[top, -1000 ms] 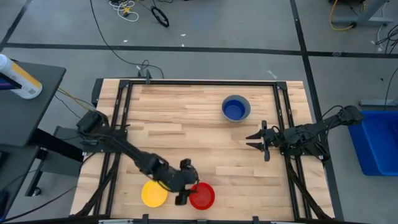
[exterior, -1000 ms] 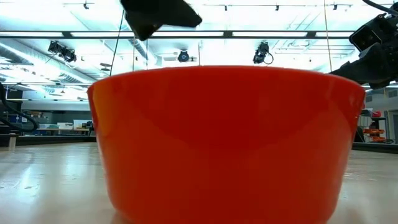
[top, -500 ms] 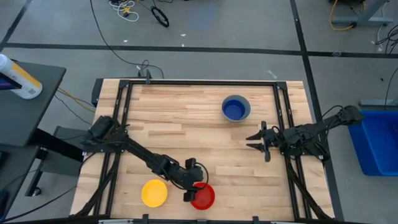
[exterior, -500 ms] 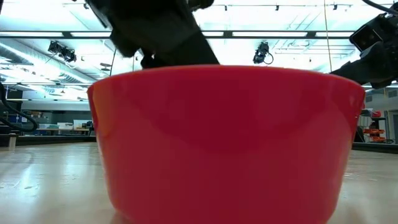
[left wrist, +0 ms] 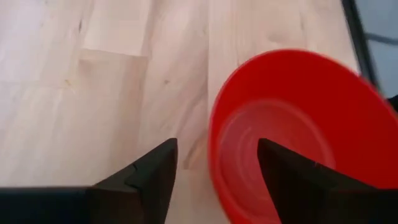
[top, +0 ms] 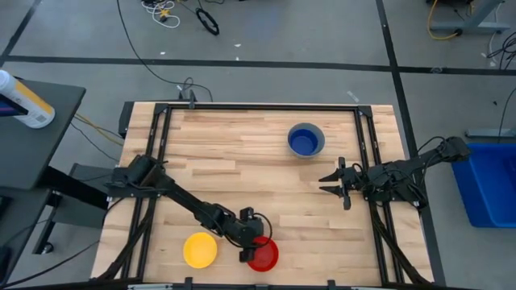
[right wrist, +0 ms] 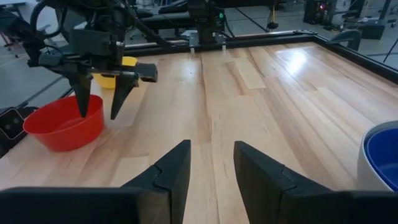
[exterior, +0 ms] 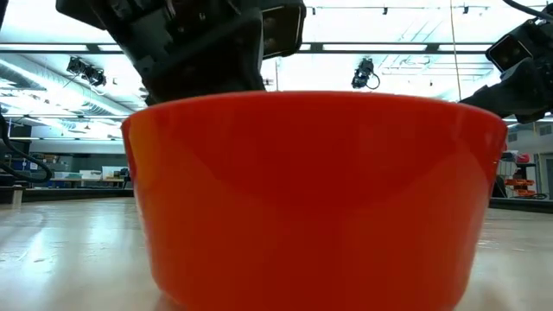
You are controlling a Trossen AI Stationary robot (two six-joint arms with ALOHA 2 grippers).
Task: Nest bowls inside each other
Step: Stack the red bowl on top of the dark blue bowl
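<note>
The left gripper (top: 250,244) is straddling the glossy red bowl's (top: 263,254) rim, fingers (left wrist: 152,177) spread. The right gripper (top: 330,182) is waiting near the dark blue bowl (top: 304,141), fingers parted

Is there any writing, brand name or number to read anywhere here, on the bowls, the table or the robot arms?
None can be read.
Red bowl: plain, no print.
Yellow bowl: plain.
Dark blue bowl: plain.
Wooden table: no markings.
White and yellow container beside the table: any label is too small to read.
</note>
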